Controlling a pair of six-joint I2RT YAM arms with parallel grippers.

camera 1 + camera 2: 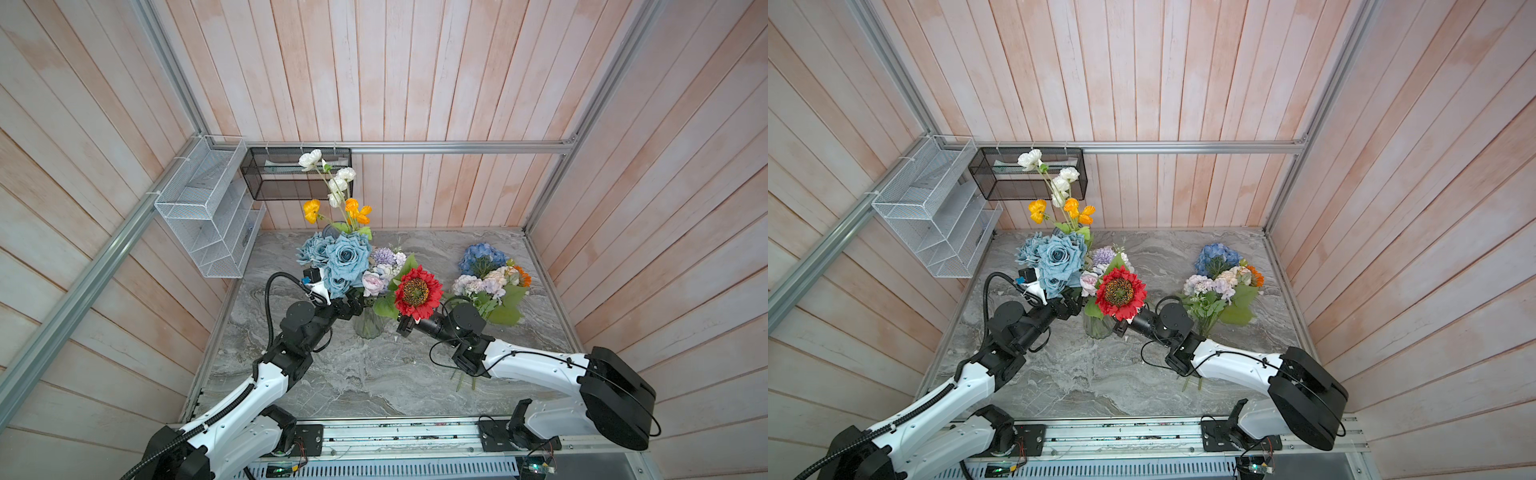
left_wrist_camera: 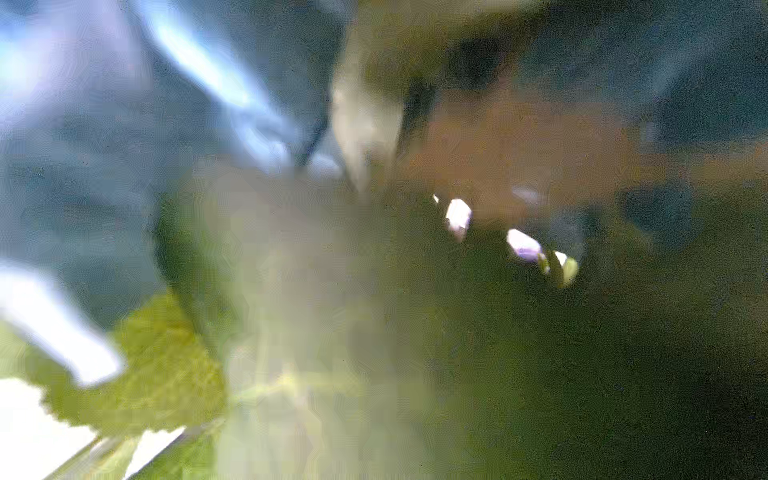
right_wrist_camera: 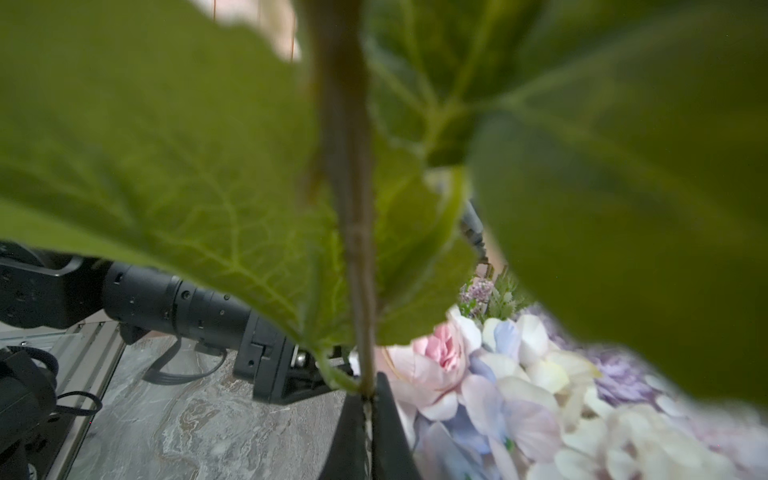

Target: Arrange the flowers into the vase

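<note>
Gripping the red sunflower (image 1: 417, 293) by its stem (image 3: 358, 266), the right claw (image 3: 368, 401) is clamped tight right beside the glass vase (image 1: 368, 328). Left claw (image 1: 352, 306) sits spread wide at the vase's neck, under the blue roses (image 1: 345, 259). More bunches (image 1: 490, 282) lie on the desk (image 1: 332, 382) off to the right.

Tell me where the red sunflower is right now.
In both top views the red sunflower is raised near the middle, just right of the glass vase, its stem clamped in the right pincer.
</note>
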